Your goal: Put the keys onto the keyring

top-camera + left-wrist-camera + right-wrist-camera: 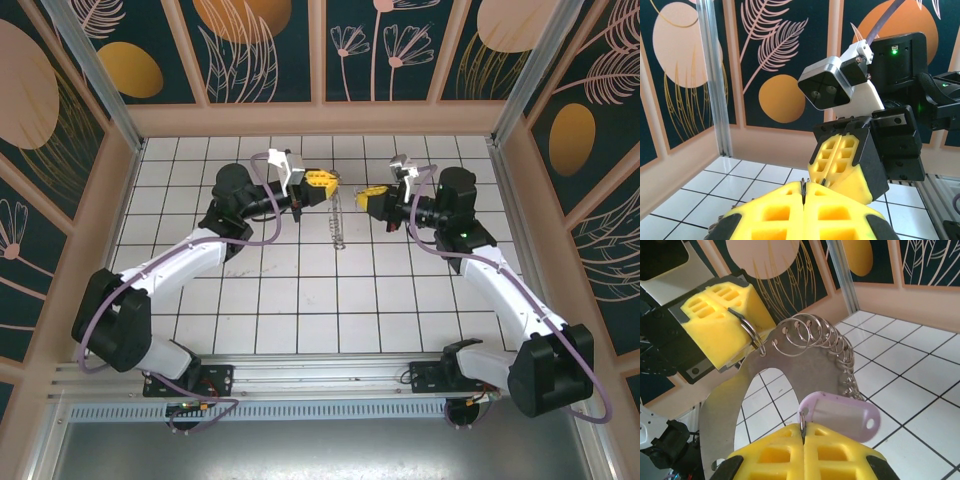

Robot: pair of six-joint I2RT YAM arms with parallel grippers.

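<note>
Right pincer [803, 432] clenched on the purple key [840, 416] tag by its small ring, left pincer [740, 320] clenched on one ring of the keyring [790, 370], hanging between them near the table's [300, 300] far edge; tag's long axis crosswise, free rings just ahead.

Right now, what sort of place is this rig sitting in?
Most likely a purpose-built robot test cell, not a real room: a white tiled table boxed in by leaf-print wall panels, an aluminium post at the corner, and an aluminium base rail along the near edge.
</note>
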